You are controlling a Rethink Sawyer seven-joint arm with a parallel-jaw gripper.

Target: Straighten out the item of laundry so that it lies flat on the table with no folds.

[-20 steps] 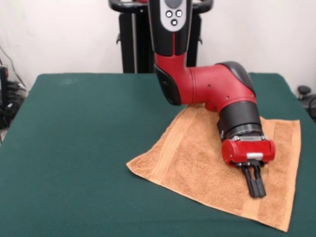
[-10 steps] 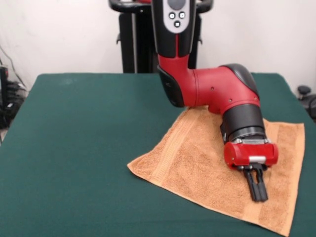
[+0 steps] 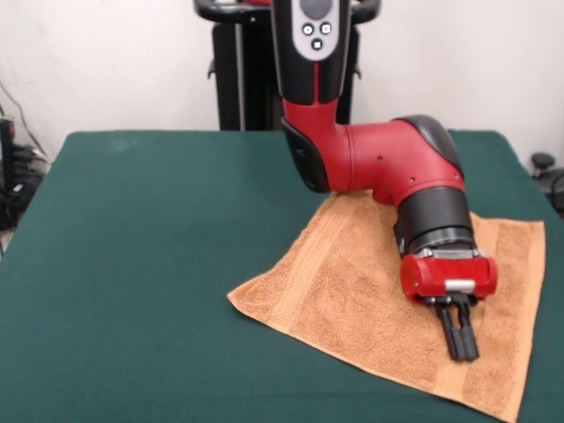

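Note:
The orange-tan terry towel (image 3: pixel 352 300) lies spread on the dark green table (image 3: pixel 141 264), at the right and near side in the front view. It looks flat, with a woven band along its left edge and another near its right edge. Its far corner is hidden behind the red arm. My gripper (image 3: pixel 462 352) points down onto the towel's right part, its two black fingers pressed together with their tips on or just above the cloth. I see no cloth pinched between them.
The robot's black pedestal (image 3: pixel 238 79) stands at the table's far edge. The towel's right corner lies close to the table's right edge. Cables and dark gear (image 3: pixel 13 176) sit off the table's left side.
Over the last second the arm and gripper shifted slightly right and nearer, and the towel's right side slid a little with them. In the last half second almost nothing moved.

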